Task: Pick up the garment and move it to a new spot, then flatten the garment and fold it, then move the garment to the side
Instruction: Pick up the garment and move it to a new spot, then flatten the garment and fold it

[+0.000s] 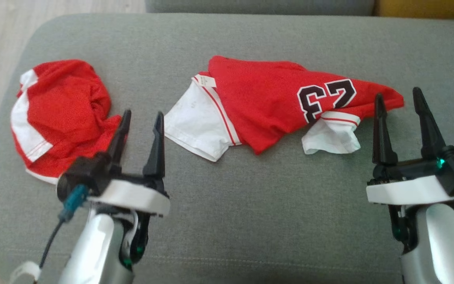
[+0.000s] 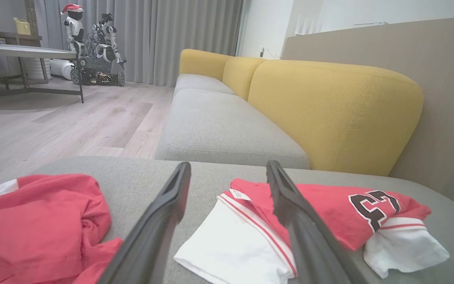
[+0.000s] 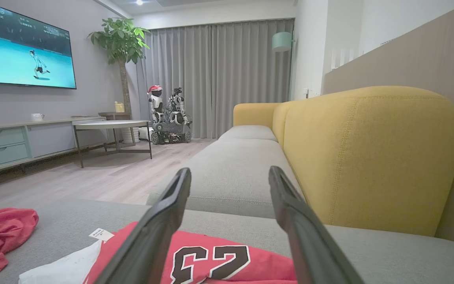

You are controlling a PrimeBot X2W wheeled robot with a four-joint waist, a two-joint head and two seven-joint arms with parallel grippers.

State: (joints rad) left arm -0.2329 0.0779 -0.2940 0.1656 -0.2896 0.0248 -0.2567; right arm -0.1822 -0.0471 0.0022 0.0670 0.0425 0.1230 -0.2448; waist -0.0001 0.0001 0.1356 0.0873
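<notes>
Red 23 jersey [image 1: 266, 102] lies rumpled mid-cushion on the grey sofa seat [image 1: 250, 221]; red shorts [image 1: 61, 110] are bunched off to its left. Left gripper [image 1: 143, 114] and right gripper [image 1: 397, 94] are both spread wide, empty, just short of the cloth. Reads as the pick-up step, not started. Next: come down on the jersey's edges, pinch fabric only, lift.

Bare cushion [image 1: 148, 71] lies open between the jersey [image 1: 266, 102] and the crumpled red cloth [image 1: 65, 106]; yellow backrest [image 2: 329, 110] blocks beyond.
</notes>
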